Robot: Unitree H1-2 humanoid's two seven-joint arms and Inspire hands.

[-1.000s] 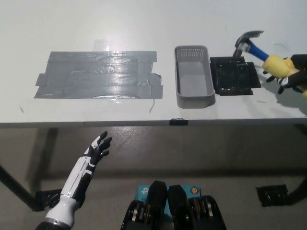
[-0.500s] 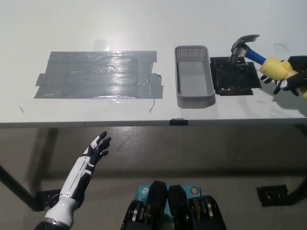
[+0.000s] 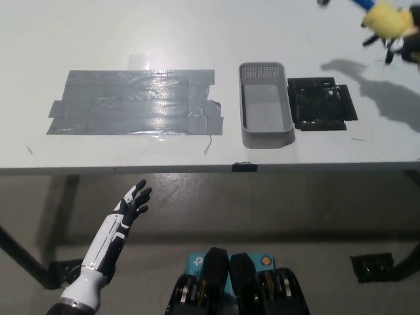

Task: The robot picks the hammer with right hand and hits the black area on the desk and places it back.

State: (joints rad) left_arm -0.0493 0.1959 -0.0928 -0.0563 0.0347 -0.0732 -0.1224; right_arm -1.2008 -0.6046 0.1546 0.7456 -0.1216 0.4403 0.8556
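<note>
Beyond the grey basket [image 3: 265, 105], up at the far right corner of the white desk [image 3: 131, 39], the black right hand [image 3: 397, 38] gripped the hammer [image 3: 384, 17] by its yellow handle, its head mostly out of sight. Just right of the basket lay the black area [image 3: 321, 104]. Just short of the desk's near edge, the white left hand [image 3: 133, 202] hung with fingers spread, holding nothing.

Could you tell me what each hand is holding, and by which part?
The right hand grips the hammer by its yellow handle; the left hand holds nothing.
</note>
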